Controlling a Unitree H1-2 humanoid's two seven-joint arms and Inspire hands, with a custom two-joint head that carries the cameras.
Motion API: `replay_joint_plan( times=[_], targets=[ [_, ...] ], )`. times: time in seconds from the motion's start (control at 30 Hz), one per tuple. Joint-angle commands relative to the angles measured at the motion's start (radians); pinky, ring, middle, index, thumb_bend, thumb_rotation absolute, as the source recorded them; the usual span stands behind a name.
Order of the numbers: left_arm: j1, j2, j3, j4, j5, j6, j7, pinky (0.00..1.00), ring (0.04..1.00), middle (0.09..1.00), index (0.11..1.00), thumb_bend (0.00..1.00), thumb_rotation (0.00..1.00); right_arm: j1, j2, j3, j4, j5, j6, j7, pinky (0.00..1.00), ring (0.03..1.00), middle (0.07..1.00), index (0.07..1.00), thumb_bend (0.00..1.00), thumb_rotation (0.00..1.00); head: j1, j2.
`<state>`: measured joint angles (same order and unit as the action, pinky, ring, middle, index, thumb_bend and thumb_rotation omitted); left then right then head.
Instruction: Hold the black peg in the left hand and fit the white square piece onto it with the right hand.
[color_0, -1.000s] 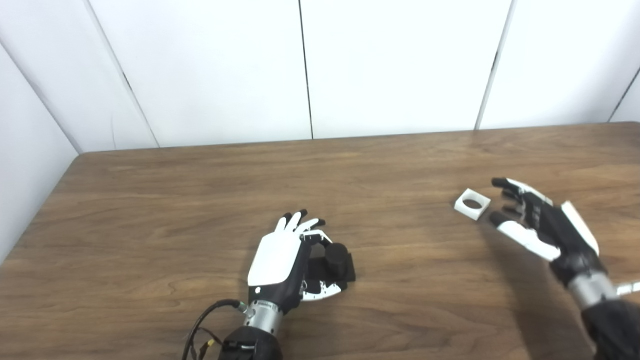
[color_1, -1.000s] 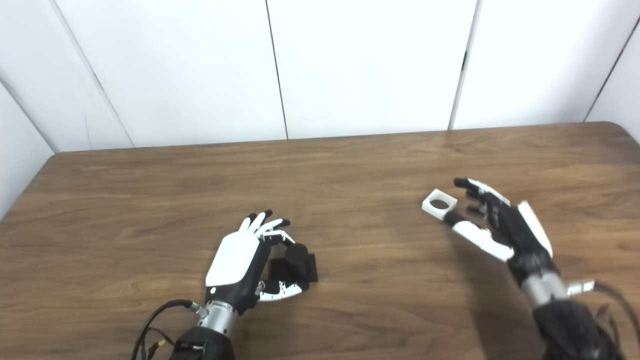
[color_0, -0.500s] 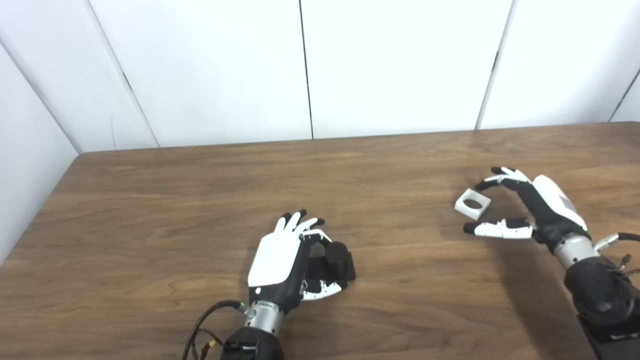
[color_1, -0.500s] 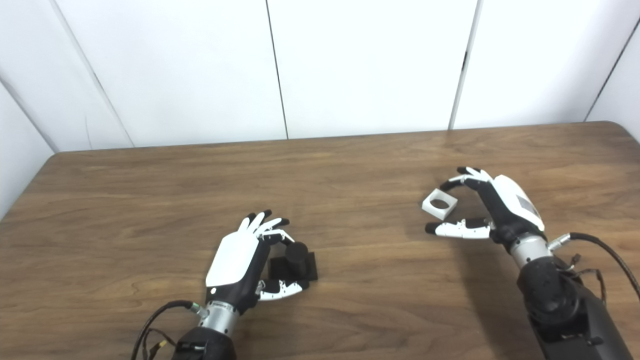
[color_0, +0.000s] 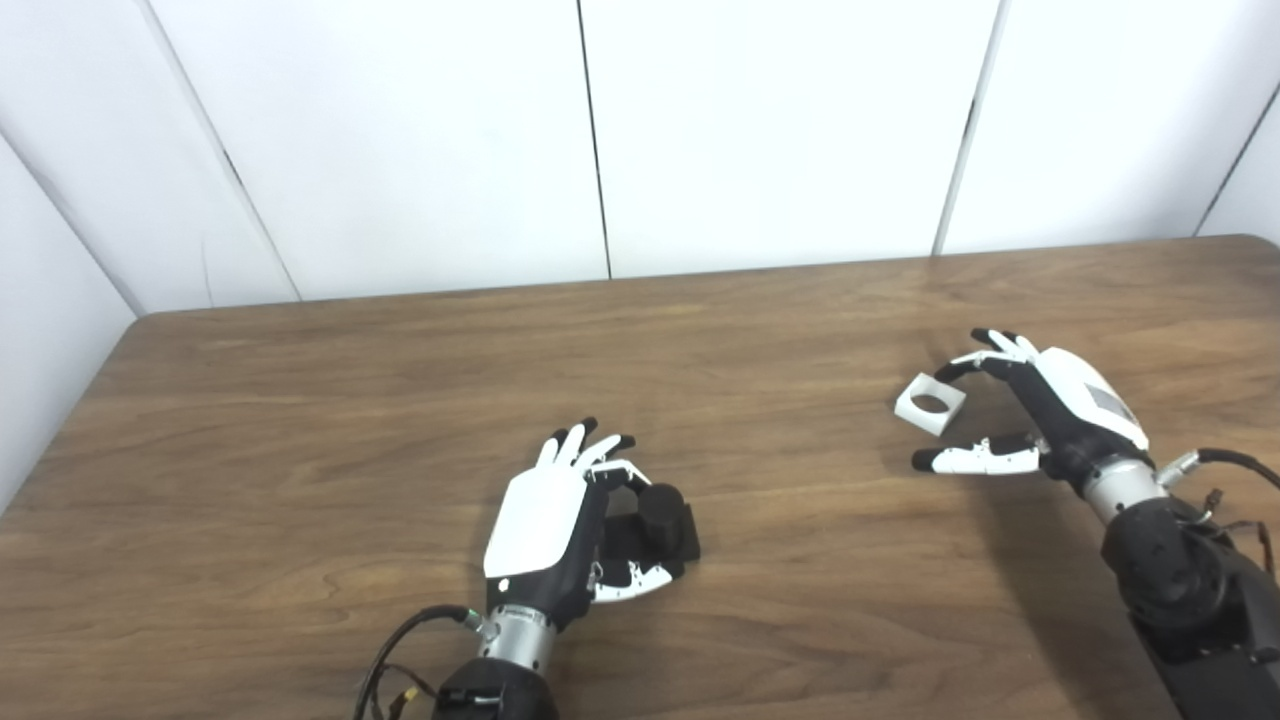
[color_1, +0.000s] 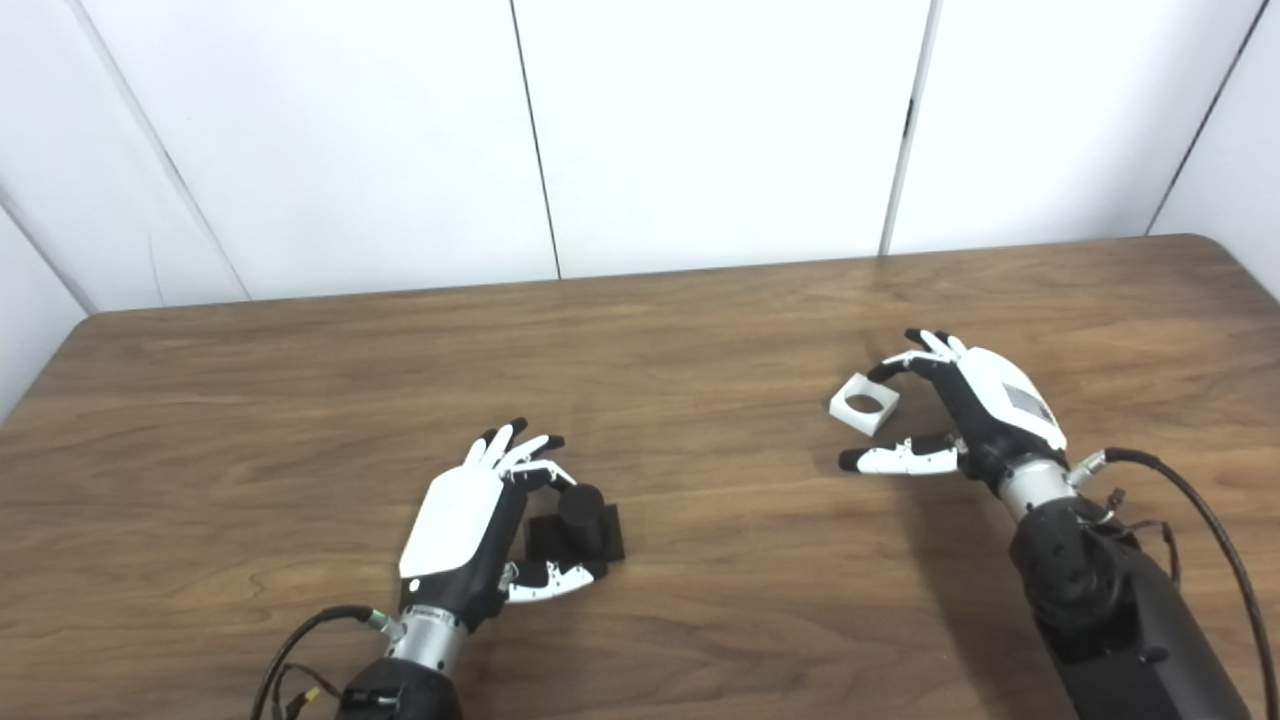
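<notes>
Counter (color_0: 300, 420) runs across the whole view, wall panels (color_0: 780, 130) behind its far edge. Peg (color_0: 661, 507) stands upright on its base, near the front edge, a little left of centre. Left robot hand (color_0: 560, 520) lies just left of the peg, fingers curved around it, thumb in front of the base. Square piece (color_0: 929, 403) lies flat on the counter, well apart to the right and further back. Right robot hand (color_0: 1030, 415) sits just right of the piece, fingers behind it, thumb in front.
</notes>
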<state>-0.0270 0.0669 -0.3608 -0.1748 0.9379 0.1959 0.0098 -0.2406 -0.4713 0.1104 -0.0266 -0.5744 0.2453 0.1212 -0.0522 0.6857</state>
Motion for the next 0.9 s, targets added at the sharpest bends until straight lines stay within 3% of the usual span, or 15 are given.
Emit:
replay_joint_plan(
  times=[0.0, 0.37, 0.87],
  targets=[
    [0.003, 0.022, 0.003, 0.015, 0.022, 0.022, -0.016, 1.00, 0.983, 0.877, 0.486, 0.52, 0.08, -0.066, -0.004, -0.011, -0.018, 0.000, -0.019, -0.014, 1.00, 1.000, 0.962, 0.730, 0.92, 0.39, -0.003, 0.001],
    [0.003, 0.019, 0.004, 0.015, 0.022, 0.026, -0.015, 1.00, 0.979, 0.875, 0.485, 0.52, 0.08, -0.111, 0.010, -0.006, 0.004, -0.009, -0.018, -0.020, 1.00, 1.000, 0.952, 0.735, 0.91, 0.36, 0.000, 0.002],
    [0.002, 0.018, 0.003, 0.015, 0.015, 0.024, -0.016, 1.00, 0.981, 0.877, 0.486, 0.52, 0.07, -0.163, 0.020, 0.011, 0.127, -0.008, -0.045, -0.043, 0.99, 0.992, 0.943, 0.725, 0.93, 0.41, 0.001, -0.001]
  ],
)
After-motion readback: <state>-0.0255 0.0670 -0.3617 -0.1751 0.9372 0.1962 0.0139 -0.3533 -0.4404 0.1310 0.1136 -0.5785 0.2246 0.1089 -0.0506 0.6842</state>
